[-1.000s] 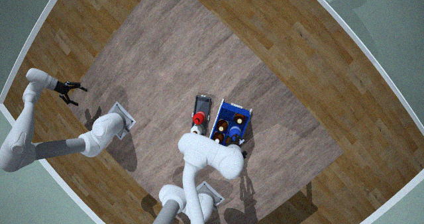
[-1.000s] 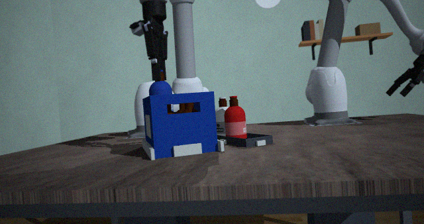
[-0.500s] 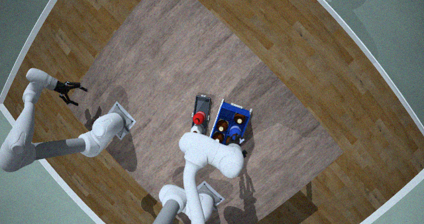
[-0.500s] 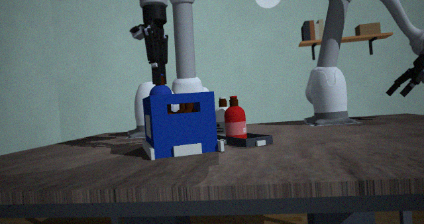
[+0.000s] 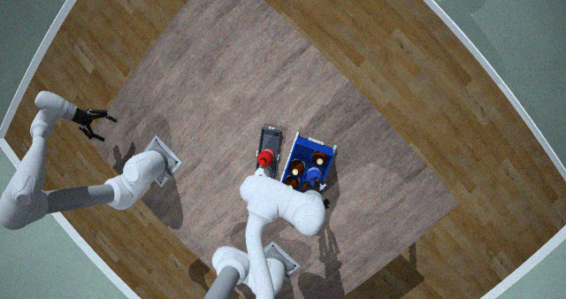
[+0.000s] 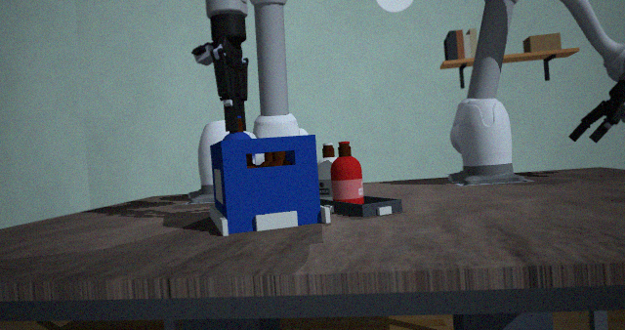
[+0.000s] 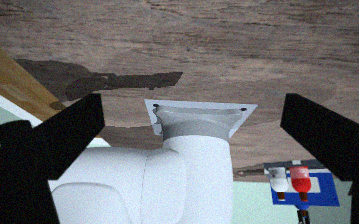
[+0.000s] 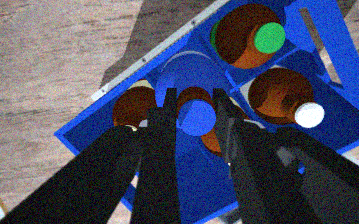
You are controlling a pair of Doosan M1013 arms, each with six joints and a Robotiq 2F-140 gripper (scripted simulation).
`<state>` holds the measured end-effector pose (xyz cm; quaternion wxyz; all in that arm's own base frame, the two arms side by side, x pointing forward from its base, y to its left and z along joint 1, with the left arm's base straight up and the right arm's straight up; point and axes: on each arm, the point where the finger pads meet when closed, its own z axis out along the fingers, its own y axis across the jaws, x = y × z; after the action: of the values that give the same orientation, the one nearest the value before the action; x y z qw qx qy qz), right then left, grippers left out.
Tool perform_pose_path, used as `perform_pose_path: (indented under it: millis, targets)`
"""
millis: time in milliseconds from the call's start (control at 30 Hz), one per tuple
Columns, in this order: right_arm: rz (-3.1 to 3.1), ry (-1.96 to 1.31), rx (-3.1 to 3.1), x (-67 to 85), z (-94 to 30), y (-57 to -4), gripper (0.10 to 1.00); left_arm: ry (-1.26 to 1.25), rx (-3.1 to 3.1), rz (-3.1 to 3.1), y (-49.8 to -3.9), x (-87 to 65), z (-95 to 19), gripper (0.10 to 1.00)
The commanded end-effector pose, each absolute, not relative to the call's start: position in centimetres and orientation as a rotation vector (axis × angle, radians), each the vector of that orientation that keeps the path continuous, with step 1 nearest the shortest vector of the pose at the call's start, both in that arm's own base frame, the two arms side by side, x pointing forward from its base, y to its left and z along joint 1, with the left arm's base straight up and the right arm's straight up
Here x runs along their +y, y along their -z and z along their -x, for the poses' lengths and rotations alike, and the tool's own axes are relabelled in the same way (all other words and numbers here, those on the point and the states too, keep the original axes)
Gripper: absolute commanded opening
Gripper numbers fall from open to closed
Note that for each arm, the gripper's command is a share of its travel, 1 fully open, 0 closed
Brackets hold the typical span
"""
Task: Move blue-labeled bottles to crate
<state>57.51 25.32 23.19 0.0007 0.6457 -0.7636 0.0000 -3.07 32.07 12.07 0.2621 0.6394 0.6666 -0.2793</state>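
My right gripper is shut on the neck of a blue-labeled bottle. The bottle is upright inside the blue crate, its shoulder just above the rim. Its base is hidden, so I cannot tell whether it rests on the floor. A red bottle and a white bottle stand upright on the dark tray. My left gripper is open and empty, far from both.
Several brown bottles stand in the crate, including one with a green cap and one with a white cap. The tray stands close beside the crate. The right arm covers the near ends of both in the top view.
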Motion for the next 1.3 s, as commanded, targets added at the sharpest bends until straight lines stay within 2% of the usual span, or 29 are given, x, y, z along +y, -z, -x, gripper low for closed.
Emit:
perform_pose_path:
  millis: [0, 1267]
  targets:
    - [-2.028, 0.0, -2.399, 25.34, -57.53, -22.99, 0.099, 0.756, 1.804, -1.731, -12.1, 32.1, 3.08, 1.0]
    - [-2.028, 0.0, -2.399, 25.34, -57.53, -22.45, 0.099, 0.756, 1.804, -1.731, -12.1, 32.1, 3.08, 1.0]
